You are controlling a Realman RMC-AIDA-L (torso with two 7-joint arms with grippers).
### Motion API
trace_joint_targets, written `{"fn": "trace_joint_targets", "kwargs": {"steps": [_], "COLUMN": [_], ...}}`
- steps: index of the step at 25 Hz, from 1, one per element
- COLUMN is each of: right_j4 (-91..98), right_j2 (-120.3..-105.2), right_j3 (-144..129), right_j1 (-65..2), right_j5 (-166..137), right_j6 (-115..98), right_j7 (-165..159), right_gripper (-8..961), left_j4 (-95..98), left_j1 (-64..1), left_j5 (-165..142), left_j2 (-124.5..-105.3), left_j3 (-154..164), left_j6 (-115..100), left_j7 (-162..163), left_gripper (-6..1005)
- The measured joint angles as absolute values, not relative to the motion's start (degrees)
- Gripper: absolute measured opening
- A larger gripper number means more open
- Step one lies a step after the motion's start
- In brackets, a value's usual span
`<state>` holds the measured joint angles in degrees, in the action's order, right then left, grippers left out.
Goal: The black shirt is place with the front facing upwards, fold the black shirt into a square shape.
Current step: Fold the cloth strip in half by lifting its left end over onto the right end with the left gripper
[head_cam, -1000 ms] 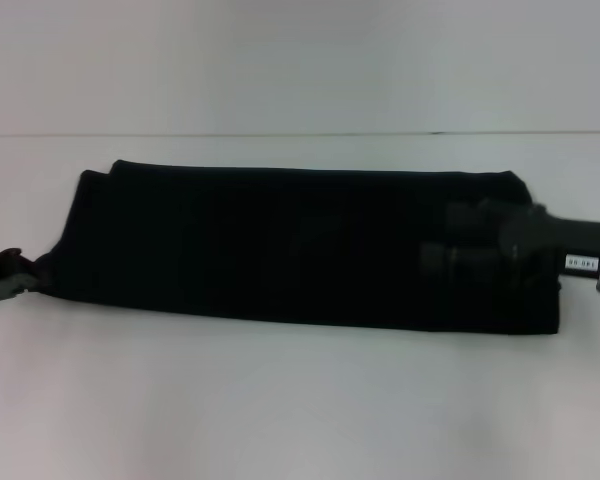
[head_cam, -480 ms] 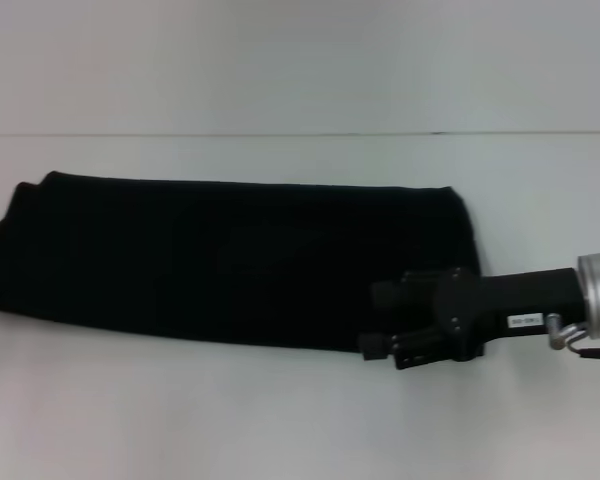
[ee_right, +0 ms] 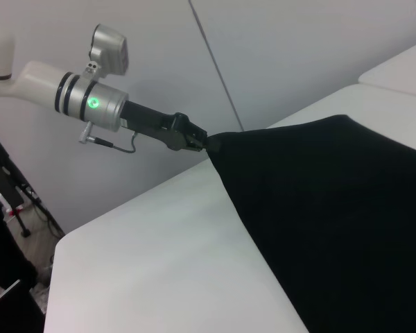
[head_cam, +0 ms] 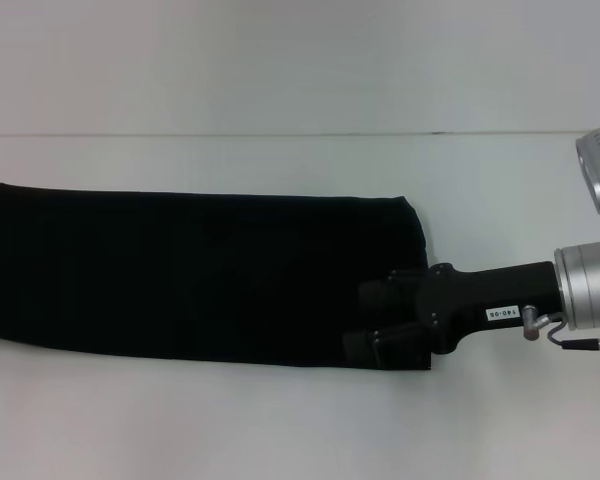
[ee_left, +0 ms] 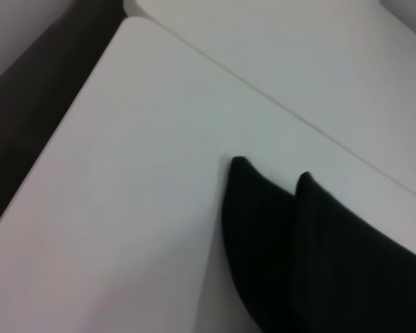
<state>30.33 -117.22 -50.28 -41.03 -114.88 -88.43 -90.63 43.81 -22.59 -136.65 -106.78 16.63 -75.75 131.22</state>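
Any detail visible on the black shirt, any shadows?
Head view: the black shirt is one flat dark mass, the right tool blending into it. Left wrist view: faint shadow on the table beside it. Right wrist view: the left tool stands out.

We find only one piece of writing: a small white sticker (head_cam: 499,313) on the black neck of the right tool (head_cam: 365,320), seen in the head view at the right side of the scene. It carries a short row of dark characters, too small and blurred for us to read with any certainty. On the black shirt (head_cam: 200,275) no lettering shows; the cloth facing us is plain black in all three views. The left tool (ee_right: 206,144), seen far off in the right wrist view, shows no writing we can read, and the white worktop (head_cam: 280,420) bears none.
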Motion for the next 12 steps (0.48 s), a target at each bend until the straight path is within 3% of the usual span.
{"fn": "trace_joint_targets", "kwargs": {"steps": [6, 9, 12], "right_j4": [30.3, 30.5, 31.1], "right_j2": [-117.19, -116.66, -115.57], "right_j3": [-47.9, -44.1, -40.2], "right_j1": [-40.2, -38.5, -35.8], "right_j5": [-114.7, -114.7, -114.7], "right_j6": [-87.8, -88.4, -91.0], "right_j7": [-90.4, -90.0, -89.4], "right_gripper": [944, 944, 944], "left_j4": [43.5, 42.7, 42.4], "left_j1": [-25.8, -30.1, -36.0], "left_j5": [-123.6, -116.8, -115.7], "left_j2": [-107.67, -110.35, -114.85], "left_j3": [16.8, 18.4, 21.2], "left_j6": [-91.8, -99.2, -100.0], "left_j7": [128.4, 127.1, 126.2], "left_gripper": [22, 22, 22]}}
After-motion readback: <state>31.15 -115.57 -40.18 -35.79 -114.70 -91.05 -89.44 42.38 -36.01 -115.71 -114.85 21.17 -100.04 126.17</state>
